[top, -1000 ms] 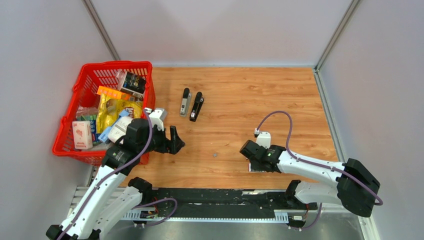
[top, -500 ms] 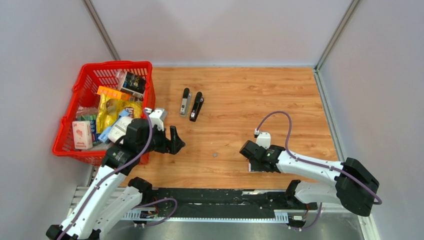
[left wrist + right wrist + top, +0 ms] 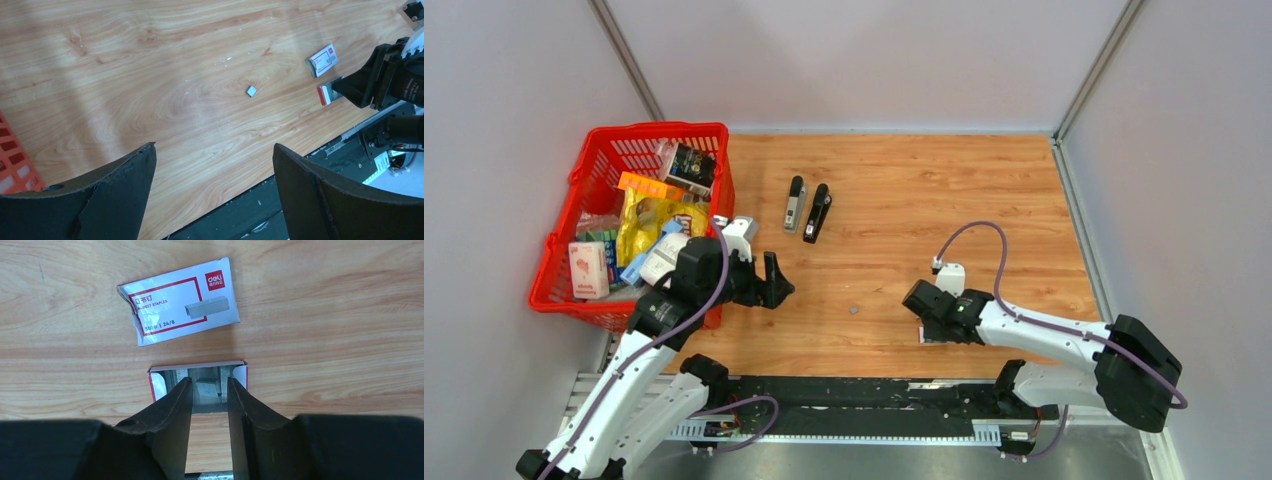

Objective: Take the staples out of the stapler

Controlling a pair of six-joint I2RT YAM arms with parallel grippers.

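**Right jaws in the staple tray, close to the near edge**

Your right jaws stand inside the open tray (image 3: pixel 156 385), with 1 finger on each side of a staples strip (image 3: pixel 207 387). The gap is narrow, and you cannot tell whether they pinch the strip. The tray sits at 6 o'clock on the tabletop (image 3: pixel 924 200), near its front edge. In the wrist view the white-and-red sleeve (image 3: pixel 177 302) lies just beyond the tray. A loose staple bit (image 3: pixel 854 310) lies at 9 o'clock of the tray, on bare wood between the arms. Your left jaws hang released and spread wide beside the red basket (image 3: pixel 656 128), which sits at the 9 o'clock edge. A stapler (image 3: pixel 795 203) and a second stapler (image 3: pixel 817 212) lie side by side at 11 o'clock. Bare wood runs from them to the 3 o'clock rim.
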